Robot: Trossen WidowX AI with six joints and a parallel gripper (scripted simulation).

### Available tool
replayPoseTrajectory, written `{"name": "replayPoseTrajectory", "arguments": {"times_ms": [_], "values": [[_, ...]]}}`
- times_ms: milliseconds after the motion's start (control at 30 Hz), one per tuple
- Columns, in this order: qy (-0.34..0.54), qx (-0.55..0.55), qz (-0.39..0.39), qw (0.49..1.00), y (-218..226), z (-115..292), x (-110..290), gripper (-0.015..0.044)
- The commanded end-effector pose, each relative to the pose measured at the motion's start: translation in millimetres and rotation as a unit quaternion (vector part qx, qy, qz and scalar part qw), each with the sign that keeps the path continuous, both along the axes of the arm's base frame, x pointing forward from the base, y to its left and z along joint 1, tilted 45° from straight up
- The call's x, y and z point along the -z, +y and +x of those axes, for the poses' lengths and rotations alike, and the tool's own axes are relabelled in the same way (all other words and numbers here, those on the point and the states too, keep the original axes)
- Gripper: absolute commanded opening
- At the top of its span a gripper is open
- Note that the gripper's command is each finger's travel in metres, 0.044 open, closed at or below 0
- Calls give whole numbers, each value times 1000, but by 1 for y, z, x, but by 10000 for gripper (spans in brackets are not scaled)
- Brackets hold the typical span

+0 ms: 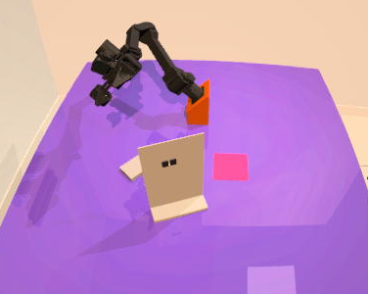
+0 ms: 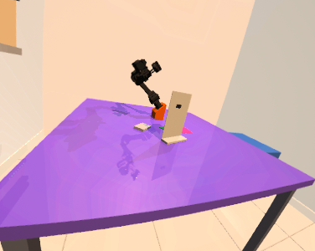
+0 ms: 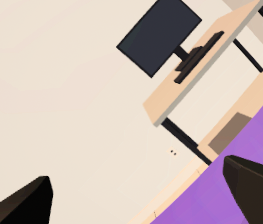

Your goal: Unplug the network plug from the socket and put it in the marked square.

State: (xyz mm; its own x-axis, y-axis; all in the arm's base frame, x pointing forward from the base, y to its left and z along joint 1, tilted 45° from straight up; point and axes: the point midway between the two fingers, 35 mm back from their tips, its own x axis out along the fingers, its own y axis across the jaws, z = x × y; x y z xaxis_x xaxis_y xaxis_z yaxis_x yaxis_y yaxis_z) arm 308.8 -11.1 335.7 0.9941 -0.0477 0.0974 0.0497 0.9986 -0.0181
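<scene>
The upright beige panel (image 1: 181, 181) (image 2: 178, 119) stands on a flat foot, with two small dark shapes high on the face seen in the top view. No plug or tab can be made out; the panel's side towards the arm base is hidden there. A pink square (image 1: 230, 167) (image 2: 187, 131) lies on the table beside the panel. A small green patch (image 2: 162, 127) shows partly behind the panel in the exterior view. My gripper (image 1: 97, 80) (image 3: 137, 170) is open, with nothing between its fingers, raised well away from the panel and the pink square.
The orange arm base (image 1: 198, 113) (image 2: 158, 112) stands on the purple table (image 1: 282, 196) (image 2: 95, 184) behind the panel. A low beige block (image 1: 130, 169) (image 2: 142, 126) lies beside the panel. The wrist view shows a wall, a desk and a monitor (image 3: 158, 37).
</scene>
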Motion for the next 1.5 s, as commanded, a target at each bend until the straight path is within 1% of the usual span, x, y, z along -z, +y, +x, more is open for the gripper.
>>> {"name": "replayPoseTrajectory", "arguments": {"times_ms": [0,267,300,667,1000,1067,1267,1467], "values": [[2,-1,1,1000,0,0,1,374],[93,-41,55,993,-10,6,55,164],[105,-45,65,991,-11,6,62,156],[228,-90,205,948,-22,-10,134,156],[303,-117,369,871,-24,-38,180,156],[307,-119,381,864,-24,-40,183,156],[307,-119,381,864,-24,-39,183,156],[308,-119,380,864,-22,-20,187,156]]}}
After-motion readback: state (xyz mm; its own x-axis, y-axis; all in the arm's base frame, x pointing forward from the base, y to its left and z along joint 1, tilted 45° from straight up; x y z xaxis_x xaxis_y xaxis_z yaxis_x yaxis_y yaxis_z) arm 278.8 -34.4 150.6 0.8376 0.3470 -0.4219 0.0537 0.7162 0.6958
